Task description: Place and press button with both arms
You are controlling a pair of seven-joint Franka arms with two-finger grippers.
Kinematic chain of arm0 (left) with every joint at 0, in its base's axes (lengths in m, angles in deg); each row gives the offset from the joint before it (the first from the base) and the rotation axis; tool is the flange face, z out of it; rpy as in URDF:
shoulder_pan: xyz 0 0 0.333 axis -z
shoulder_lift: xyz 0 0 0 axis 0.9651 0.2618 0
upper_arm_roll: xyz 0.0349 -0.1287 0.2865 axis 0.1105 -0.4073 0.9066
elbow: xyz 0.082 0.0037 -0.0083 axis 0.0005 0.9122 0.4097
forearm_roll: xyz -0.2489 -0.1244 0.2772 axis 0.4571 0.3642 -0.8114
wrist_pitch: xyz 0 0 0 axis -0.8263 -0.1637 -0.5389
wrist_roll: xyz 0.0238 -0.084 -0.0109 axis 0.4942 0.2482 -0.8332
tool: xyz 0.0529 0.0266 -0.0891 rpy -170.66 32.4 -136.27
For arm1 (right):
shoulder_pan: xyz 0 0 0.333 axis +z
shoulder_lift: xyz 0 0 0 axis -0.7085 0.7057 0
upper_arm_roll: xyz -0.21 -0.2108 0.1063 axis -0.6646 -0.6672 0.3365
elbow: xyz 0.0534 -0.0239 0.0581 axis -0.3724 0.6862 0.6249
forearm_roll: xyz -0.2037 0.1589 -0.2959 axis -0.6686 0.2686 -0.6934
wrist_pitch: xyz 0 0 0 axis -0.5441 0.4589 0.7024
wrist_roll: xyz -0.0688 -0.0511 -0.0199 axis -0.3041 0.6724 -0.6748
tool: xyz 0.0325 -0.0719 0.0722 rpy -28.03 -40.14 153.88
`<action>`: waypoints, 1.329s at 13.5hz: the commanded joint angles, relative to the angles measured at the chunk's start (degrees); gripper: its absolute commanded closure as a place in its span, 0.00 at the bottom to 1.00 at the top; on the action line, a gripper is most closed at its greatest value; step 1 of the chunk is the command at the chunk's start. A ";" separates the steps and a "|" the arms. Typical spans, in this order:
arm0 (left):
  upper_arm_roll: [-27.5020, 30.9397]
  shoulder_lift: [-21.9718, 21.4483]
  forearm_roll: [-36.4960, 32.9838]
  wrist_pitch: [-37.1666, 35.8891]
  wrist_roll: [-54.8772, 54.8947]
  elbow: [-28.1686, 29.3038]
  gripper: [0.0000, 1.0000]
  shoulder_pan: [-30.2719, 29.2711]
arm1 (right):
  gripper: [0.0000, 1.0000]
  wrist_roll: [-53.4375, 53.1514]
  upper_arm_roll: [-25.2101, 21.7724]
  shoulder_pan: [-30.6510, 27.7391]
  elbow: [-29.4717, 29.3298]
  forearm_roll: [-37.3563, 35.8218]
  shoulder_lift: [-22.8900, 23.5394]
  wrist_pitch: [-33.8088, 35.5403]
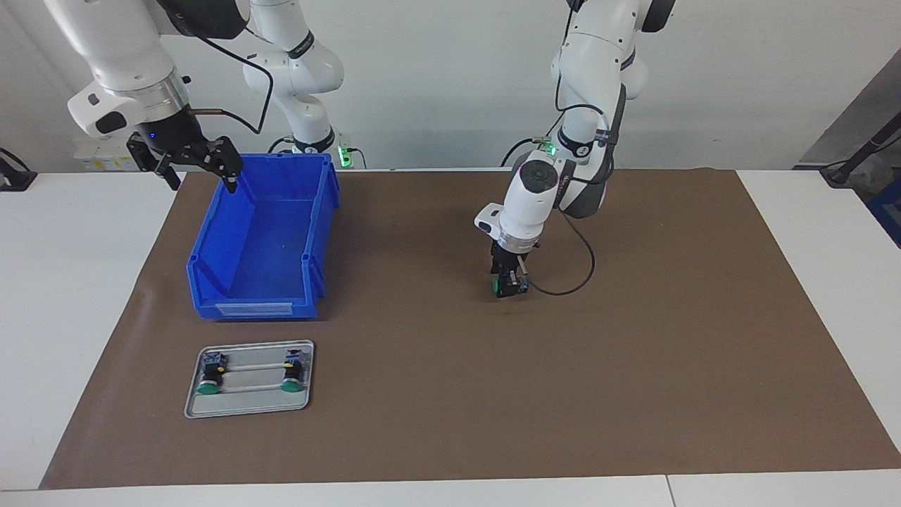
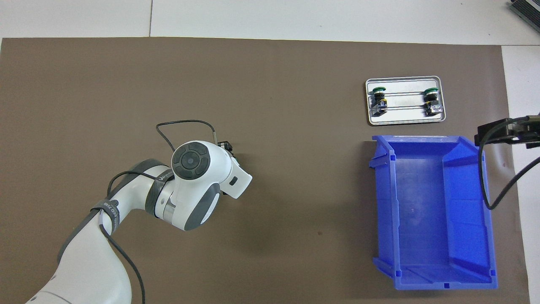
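Note:
A green-capped button (image 1: 500, 285) lies on the brown mat near the middle of the table. My left gripper (image 1: 509, 283) is down at the mat around it; whether it grips the button I cannot tell. In the overhead view the left wrist (image 2: 192, 162) covers nearly all of the gripper, and no green of the button (image 2: 237, 160) shows. My right gripper (image 1: 202, 179) waits open and empty, raised over the blue bin's end farthest from the robots; its black body (image 2: 512, 131) enters the overhead view at the edge.
The blue bin (image 1: 253, 299) (image 2: 434, 211) stands toward the right arm's end of the table. A grey metal tray (image 1: 248, 408) (image 2: 405, 120) lies farther from the robots than the bin and holds two more green buttons (image 1: 209, 373) (image 1: 292, 372).

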 commanded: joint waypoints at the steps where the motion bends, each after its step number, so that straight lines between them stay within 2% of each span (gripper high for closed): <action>1: 0.97 -0.91 0.48 1.52 1.92 1.05 0.52 0.39 | 0.00 1.35 0.39 -0.50 -0.18 0.40 -0.27 0.40; 7: 0.97 -0.91 0.48 1.52 2.70 0.96 0.76 -0.05 | 0.00 1.00 0.65 0.03 0.52 0.40 -0.71 0.49; 10: 0.97 -0.74 0.57 1.78 3.68 0.52 0.78 -0.49 | 0.00 0.92 0.65 0.03 0.52 0.40 -0.71 0.49; 16: 0.80 0.85 2.67 -1.20 3.06 -6.59 0.79 -3.12 | 0.00 1.00 0.65 0.03 0.52 0.40 -0.71 0.49; 18: 0.80 0.76 6.18 -3.74 3.15 -9.14 0.87 -3.47 | 0.00 0.92 0.65 0.03 0.44 0.40 -0.71 0.49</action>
